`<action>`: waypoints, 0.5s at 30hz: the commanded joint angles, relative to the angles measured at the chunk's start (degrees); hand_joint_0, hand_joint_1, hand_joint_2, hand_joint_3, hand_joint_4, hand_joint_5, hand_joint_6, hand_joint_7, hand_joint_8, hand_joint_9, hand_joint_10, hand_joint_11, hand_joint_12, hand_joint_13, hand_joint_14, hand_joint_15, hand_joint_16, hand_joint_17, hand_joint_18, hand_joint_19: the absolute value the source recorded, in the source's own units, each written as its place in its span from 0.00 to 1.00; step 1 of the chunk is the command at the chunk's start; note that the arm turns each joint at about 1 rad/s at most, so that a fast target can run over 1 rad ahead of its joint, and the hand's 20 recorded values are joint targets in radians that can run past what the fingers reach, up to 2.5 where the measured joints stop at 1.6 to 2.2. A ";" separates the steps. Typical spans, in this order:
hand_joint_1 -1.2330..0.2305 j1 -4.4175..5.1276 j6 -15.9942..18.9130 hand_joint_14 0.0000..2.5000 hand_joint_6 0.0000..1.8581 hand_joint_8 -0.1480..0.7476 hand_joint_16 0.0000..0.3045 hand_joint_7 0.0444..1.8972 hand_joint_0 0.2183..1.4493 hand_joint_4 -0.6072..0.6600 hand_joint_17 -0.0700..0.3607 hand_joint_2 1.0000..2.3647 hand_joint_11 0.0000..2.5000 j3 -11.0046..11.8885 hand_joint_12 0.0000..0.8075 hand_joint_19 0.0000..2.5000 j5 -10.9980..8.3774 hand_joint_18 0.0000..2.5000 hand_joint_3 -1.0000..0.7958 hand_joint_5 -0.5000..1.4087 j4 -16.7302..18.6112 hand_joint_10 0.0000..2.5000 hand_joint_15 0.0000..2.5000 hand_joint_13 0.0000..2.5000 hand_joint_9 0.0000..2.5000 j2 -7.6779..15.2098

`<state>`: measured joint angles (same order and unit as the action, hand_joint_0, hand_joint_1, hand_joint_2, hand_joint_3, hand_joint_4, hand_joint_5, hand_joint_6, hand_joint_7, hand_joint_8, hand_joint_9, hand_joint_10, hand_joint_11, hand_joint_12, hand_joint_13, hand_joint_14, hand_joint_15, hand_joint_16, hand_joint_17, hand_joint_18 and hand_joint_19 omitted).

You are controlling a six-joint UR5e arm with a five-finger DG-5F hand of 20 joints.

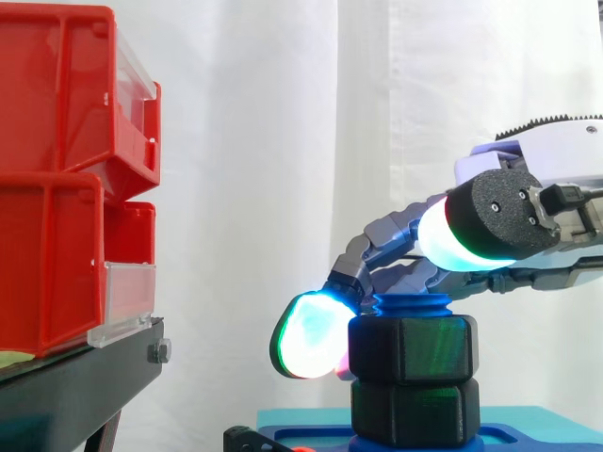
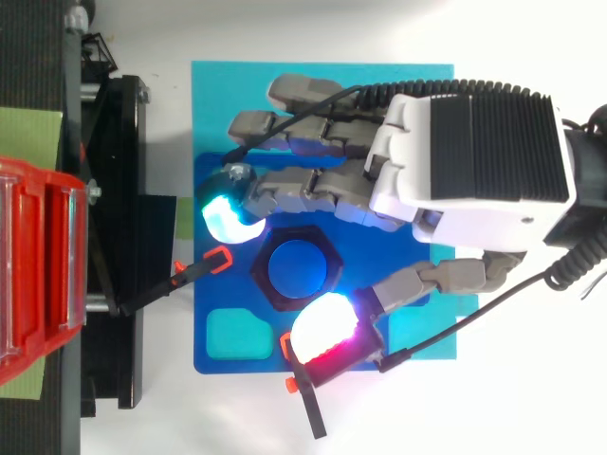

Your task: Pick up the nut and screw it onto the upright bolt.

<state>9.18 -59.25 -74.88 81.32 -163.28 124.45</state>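
On the blue base [image 2: 220, 366], a black, chunky hexagonal nut [image 1: 415, 348] sits on the upright blue bolt [image 2: 297, 268], whose top shows through it. The hand [image 2: 474, 142] is open around the nut, with curled, glowing pads.

The nut [image 1: 413, 350] is black and hexagonal, with flat faces, and it sits level on the upright bolt [image 1: 407, 306], near its top. The bolt is blue and threaded. A short part of its thread stands above the nut, and from above its round end shows inside the nut's hole. Directly under the nut is a second black hexagonal piece [image 1: 415, 411], standing on the blue base plate [image 2: 213, 294].
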 commanded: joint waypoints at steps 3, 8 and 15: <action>0.62 0.14 0.10 0.00 0.27 0.42 0.15 0.37 0.21 0.68 0.39 0.00 0.00 0.00 0.39 0.00 -0.02 0.00 0.28 0.22 -0.29 0.00 0.00 0.05 0.20 0.00; 0.61 0.14 0.19 0.00 0.27 0.43 0.14 0.43 0.22 0.70 0.39 0.00 0.00 0.00 0.38 0.00 -0.02 0.00 0.28 0.24 -0.73 0.00 0.00 0.07 0.24 0.00; 0.57 -0.21 0.10 0.00 0.27 0.44 0.14 0.49 0.22 0.69 0.38 0.00 0.00 0.00 0.37 0.00 0.15 0.00 0.28 0.25 -0.73 0.00 0.00 0.10 0.30 0.00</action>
<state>9.07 -59.12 -74.88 81.44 -163.99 124.45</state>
